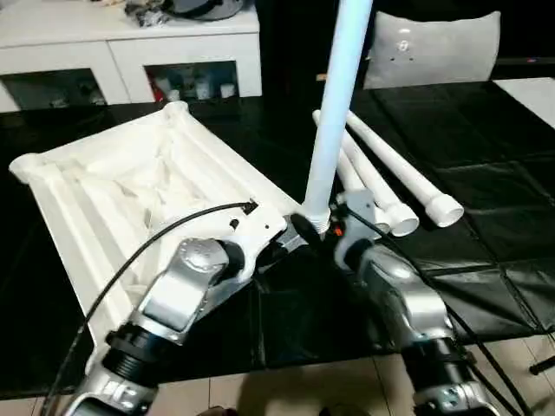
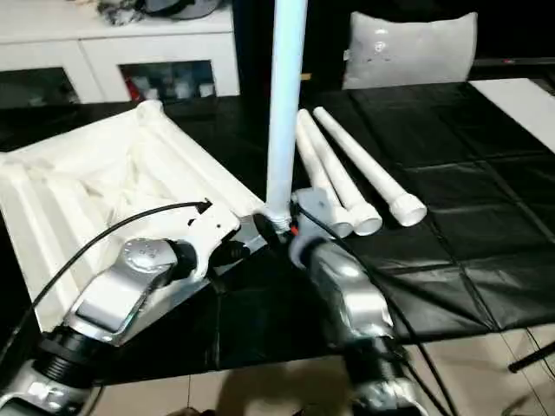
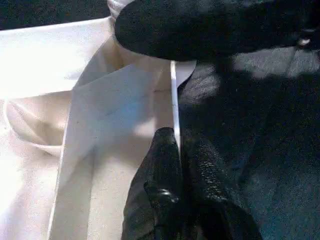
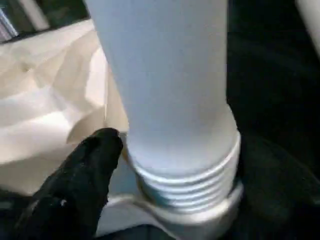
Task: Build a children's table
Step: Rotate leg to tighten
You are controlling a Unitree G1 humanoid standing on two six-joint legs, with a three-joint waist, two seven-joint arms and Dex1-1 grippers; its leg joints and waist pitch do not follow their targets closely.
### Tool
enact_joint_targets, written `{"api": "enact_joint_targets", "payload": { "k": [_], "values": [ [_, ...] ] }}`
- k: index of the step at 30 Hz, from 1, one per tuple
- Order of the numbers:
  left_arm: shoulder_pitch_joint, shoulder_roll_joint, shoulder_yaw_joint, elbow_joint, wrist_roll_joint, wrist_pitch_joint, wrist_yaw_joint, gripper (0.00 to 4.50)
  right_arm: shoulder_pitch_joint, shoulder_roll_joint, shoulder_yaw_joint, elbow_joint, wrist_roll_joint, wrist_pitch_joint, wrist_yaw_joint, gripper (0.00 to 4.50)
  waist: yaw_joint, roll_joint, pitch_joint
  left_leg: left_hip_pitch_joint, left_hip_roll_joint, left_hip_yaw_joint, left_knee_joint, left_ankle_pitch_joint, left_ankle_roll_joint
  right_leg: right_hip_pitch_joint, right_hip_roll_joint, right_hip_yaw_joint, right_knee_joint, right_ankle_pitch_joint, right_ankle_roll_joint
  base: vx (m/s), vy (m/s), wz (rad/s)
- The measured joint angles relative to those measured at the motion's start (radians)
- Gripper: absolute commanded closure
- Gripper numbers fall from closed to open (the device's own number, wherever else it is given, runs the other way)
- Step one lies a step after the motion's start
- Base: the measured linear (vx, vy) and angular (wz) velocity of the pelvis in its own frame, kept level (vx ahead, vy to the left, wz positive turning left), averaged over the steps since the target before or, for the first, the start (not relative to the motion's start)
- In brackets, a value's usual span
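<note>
The children's table top (image 1: 113,186) lies upside down on the black mat, ribbed underside up. One white leg (image 1: 338,104) stands upright in its near right corner, threaded end (image 4: 185,185) partly in the socket. Three more legs (image 1: 390,182) lie side by side on the mat to the right. My left gripper (image 3: 177,140) is shut on the thin rim of the top beside that corner. My right gripper (image 1: 334,227) is at the foot of the upright leg, open, with one black finger (image 4: 85,180) standing close beside the thread.
White cabinets (image 1: 130,52) stand along the back left and a pale cushion (image 1: 429,48) at the back right. A flat white board (image 1: 529,91) shows at the right edge. The black mat (image 1: 486,243) ends at light floor (image 1: 303,381) near me.
</note>
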Motion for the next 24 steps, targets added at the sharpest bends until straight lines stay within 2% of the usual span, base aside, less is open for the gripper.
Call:
{"api": "enact_joint_targets", "payload": {
  "k": [4, 6, 9, 11, 14, 20, 24],
  "values": [
    [-0.001, 0.078, -0.008, 0.046, -0.006, -0.156, -0.092, 4.50, 0.091, -0.135, 0.049, -0.102, 0.022, -0.024, 0.175, 0.04, 0.023, 0.000, 0.000, -0.004, 0.001, 0.000, 0.000, 0.000, 0.000, -0.002, 0.000, -0.002, 0.000, 0.000, 0.001, 0.000, 0.000, 0.00],
    [-0.001, 0.120, -0.008, 0.063, -0.013, -0.216, -0.140, 4.50, 0.112, -0.192, 0.055, -0.131, 0.025, -0.035, 0.247, 0.04, 0.031, 0.000, 0.000, -0.006, 0.001, 0.000, 0.000, 0.000, 0.000, -0.003, 0.000, -0.002, -0.001, 0.000, 0.001, 0.000, 0.000, 0.00],
    [-0.001, 0.176, -0.027, 0.078, -0.024, -0.304, -0.226, 4.50, 0.112, -0.288, 0.058, -0.168, 0.048, -0.044, 0.381, 0.04, 0.047, 0.000, 0.000, -0.006, 0.001, 0.000, 0.001, 0.000, 0.000, -0.003, 0.000, -0.003, -0.001, 0.000, 0.000, 0.000, 0.000, 0.00],
    [-0.001, 0.197, -0.035, 0.083, -0.035, -0.333, -0.275, 4.50, 0.108, -0.317, 0.050, -0.182, 0.071, -0.044, 0.446, 0.04, 0.055, 0.001, 0.000, -0.006, 0.002, 0.000, 0.001, 0.000, 0.000, -0.002, 0.000, -0.003, 0.000, 0.000, 0.000, 0.000, 0.000, 0.00],
    [-0.004, 0.218, -0.049, 0.098, -0.057, -0.387, -0.357, 4.50, 0.099, -0.369, 0.067, -0.179, 0.075, -0.052, 0.529, 0.04, 0.066, 0.002, -0.001, -0.005, 0.002, 0.000, 0.003, 0.000, 0.001, -0.001, 0.000, -0.003, 0.000, 0.000, 0.000, 0.000, 0.000, 0.00],
    [-0.028, 0.248, -0.086, 0.135, -0.070, -0.477, -0.471, 4.50, 0.051, -0.425, 0.116, -0.154, 0.068, -0.098, 0.641, 0.04, 0.071, 0.002, -0.001, -0.005, 0.003, 0.000, 0.007, 0.000, 0.001, 0.002, 0.000, -0.003, 0.002, 0.001, -0.001, 0.000, 0.000, 0.00],
    [-0.039, 0.261, -0.102, 0.145, -0.073, -0.506, -0.503, 4.50, 0.027, -0.427, 0.150, -0.108, 0.053, -0.138, 0.693, 0.04, 0.068, 0.002, -0.001, -0.004, 0.003, 0.000, 0.008, 0.000, 0.001, 0.002, 0.000, -0.003, 0.002, 0.003, -0.004, 0.000, 0.000, 0.00]
  ]
}}
